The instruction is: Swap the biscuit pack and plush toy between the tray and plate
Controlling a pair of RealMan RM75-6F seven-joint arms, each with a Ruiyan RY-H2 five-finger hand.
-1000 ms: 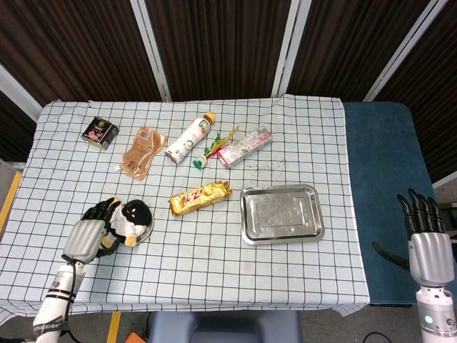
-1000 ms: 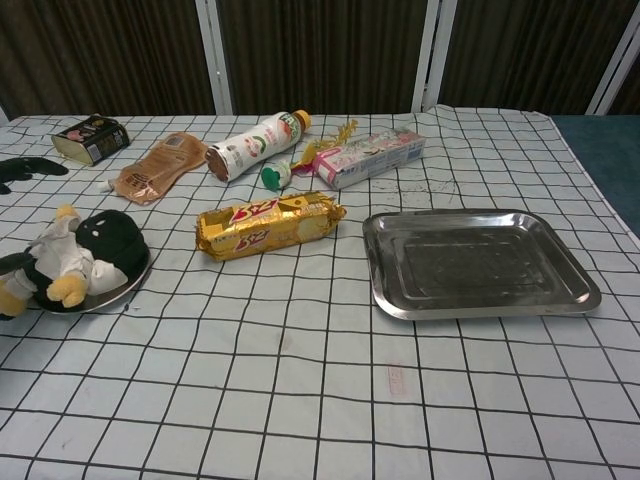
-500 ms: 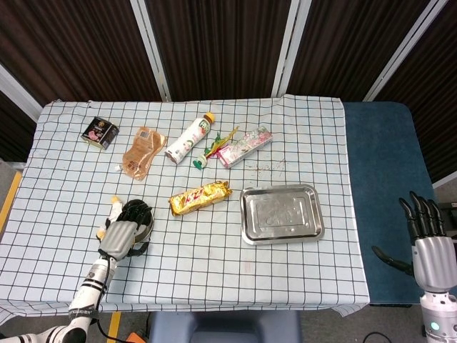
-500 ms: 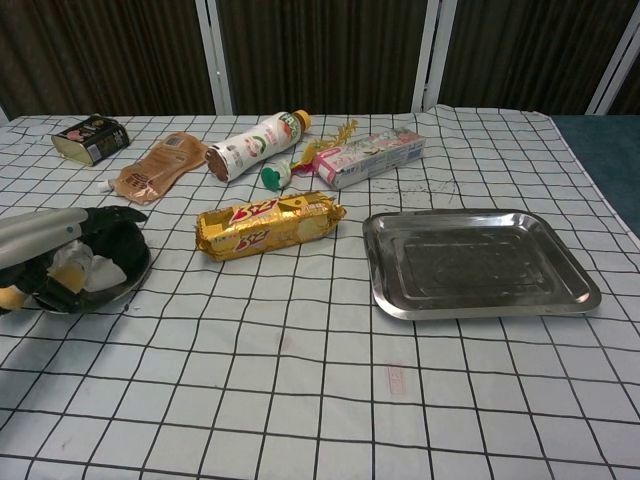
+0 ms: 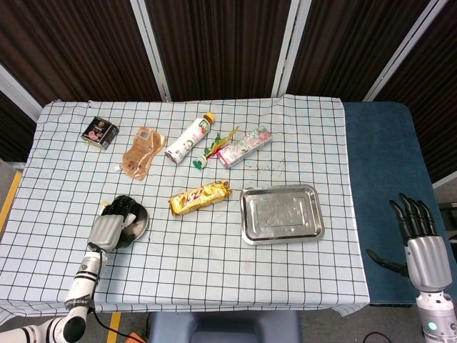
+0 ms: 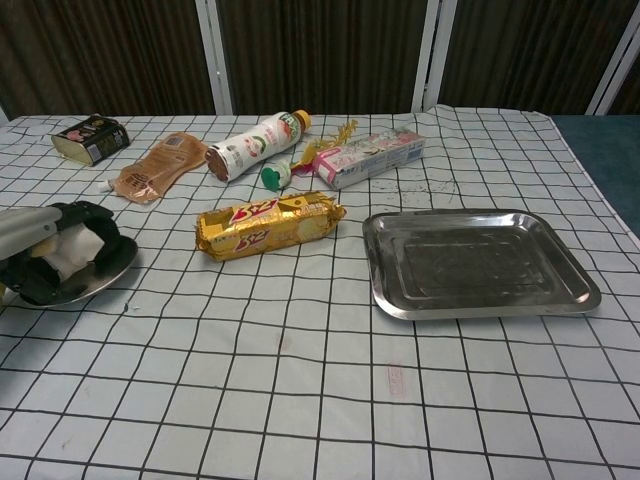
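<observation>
1. The plush toy (image 6: 62, 255) sits low over the plate (image 6: 105, 268) at the worktop's (image 5: 214, 250) near left, almost wholly covered by the left hand (image 5: 114, 223); a second ago it lay in plain sight on the plate with the hand just beside it, and half a second ago the hand was coming over it.
2. The left hand's fingers (image 6: 85, 212) are now curled over the toy's dark body with a white patch showing between them, so I judge it gripped; whether it has left the plate cannot be told.
3. The biscuit pack (image 5: 200, 197) has not moved; it lies on the cloth between plate and tray (image 5: 280, 214), close to the tray's left rim but outside it.
4. The tray stands bare, unchanged, right of centre.
5. That means the swap is mid-way by my reading: the toy is being taken up, probably for the tray, and the pack has yet to reach the plate.
6. The right hand (image 5: 421, 239) hangs off the worktop at the far right over the blue surface, fingers spread and holding nothing; it has shifted slightly.
7. Behind, untouched: a small tin (image 5: 99, 132), a brown pouch (image 5: 143, 151), a lying bottle (image 5: 190, 138) and a pink box (image 5: 245, 146).
</observation>
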